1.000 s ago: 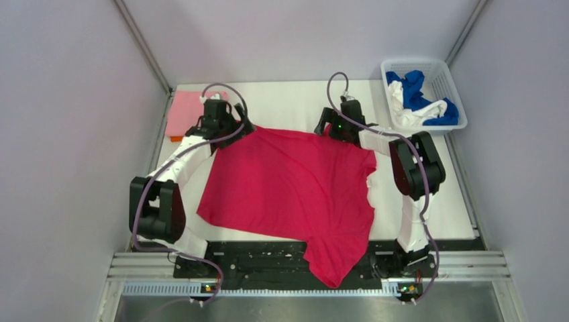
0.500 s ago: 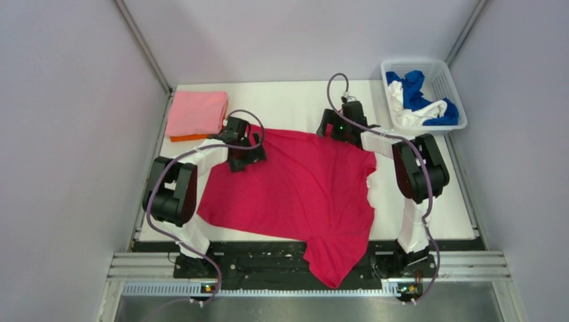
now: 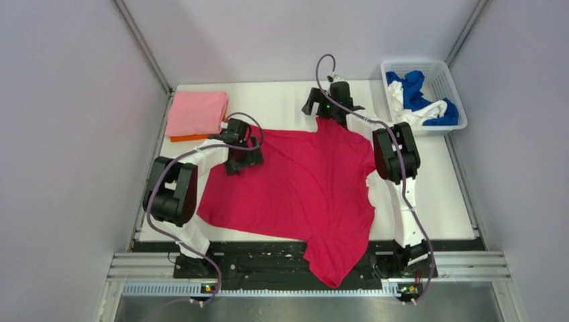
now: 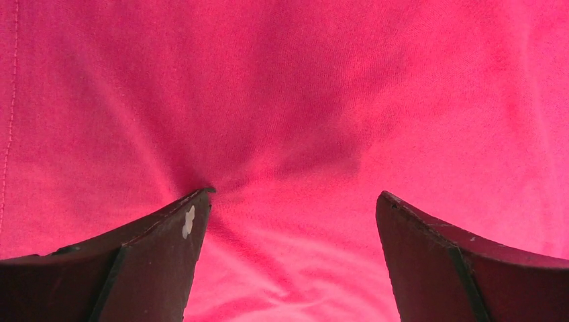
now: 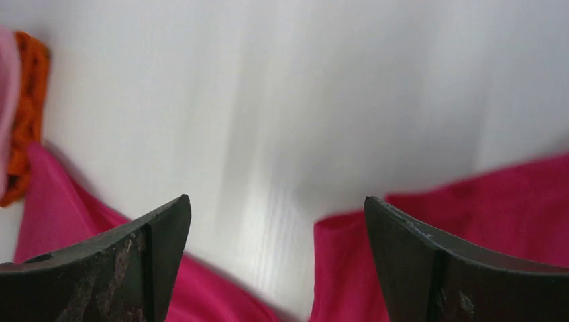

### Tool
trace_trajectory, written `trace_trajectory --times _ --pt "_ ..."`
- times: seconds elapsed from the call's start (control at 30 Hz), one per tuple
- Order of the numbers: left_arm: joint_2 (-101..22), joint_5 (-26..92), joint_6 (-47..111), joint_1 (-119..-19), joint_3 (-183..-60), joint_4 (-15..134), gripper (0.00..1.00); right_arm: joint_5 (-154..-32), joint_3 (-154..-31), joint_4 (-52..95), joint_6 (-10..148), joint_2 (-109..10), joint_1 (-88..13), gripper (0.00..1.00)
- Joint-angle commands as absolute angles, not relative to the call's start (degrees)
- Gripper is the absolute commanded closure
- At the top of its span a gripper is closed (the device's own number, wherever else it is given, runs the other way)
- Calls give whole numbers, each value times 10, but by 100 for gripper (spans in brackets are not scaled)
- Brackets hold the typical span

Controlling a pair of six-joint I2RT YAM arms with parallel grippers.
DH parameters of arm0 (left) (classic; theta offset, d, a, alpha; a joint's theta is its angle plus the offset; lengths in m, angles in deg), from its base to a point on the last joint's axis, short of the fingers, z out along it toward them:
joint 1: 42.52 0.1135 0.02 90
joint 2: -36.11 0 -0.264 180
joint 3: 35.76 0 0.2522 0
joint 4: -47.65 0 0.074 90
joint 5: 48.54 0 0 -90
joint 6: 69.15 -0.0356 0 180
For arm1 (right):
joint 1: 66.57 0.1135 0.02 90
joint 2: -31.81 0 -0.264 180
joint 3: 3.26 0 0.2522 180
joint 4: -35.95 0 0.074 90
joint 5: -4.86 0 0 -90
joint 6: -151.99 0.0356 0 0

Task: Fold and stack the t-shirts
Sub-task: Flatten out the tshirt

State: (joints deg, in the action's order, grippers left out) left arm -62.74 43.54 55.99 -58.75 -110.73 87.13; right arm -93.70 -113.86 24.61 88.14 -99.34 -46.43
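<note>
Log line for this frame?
left gripper: open, on crimson shirt | right gripper: open, over shirt's far edge | light pink shirt: folded, far-left

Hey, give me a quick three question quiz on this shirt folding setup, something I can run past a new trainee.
1. What lies in the white basket? A: blue cloth and white cloth. B: a folded orange shirt. C: a towel.
2. The left gripper is down on the crimson shirt. True or false: its fingers are shut.
3. Fill the gap: the folded light pink shirt lies on top of an ___ one.

Key: 1 A. 2 False, the fingers stand apart. 3 Orange; the orange shirt shows under its near edge.
</note>
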Motion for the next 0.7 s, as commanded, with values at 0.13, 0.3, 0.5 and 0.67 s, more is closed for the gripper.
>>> trace_trajectory --times 0.13,0.3,0.5,0.67 --pt "-596 481 555 -586 -1117 909 1 -976 -1304 228 902 -1032 -457 1" --pt "-572 468 560 -586 -1111 896 1 -944 -1132 223 858 -887 -456 1" --pt "-547 458 572 -586 -1106 881 1 -885 -857 161 868 -684 -434 1" --pt "-542 443 573 -586 -1102 876 1 -795 -715 118 904 -570 -432 1"
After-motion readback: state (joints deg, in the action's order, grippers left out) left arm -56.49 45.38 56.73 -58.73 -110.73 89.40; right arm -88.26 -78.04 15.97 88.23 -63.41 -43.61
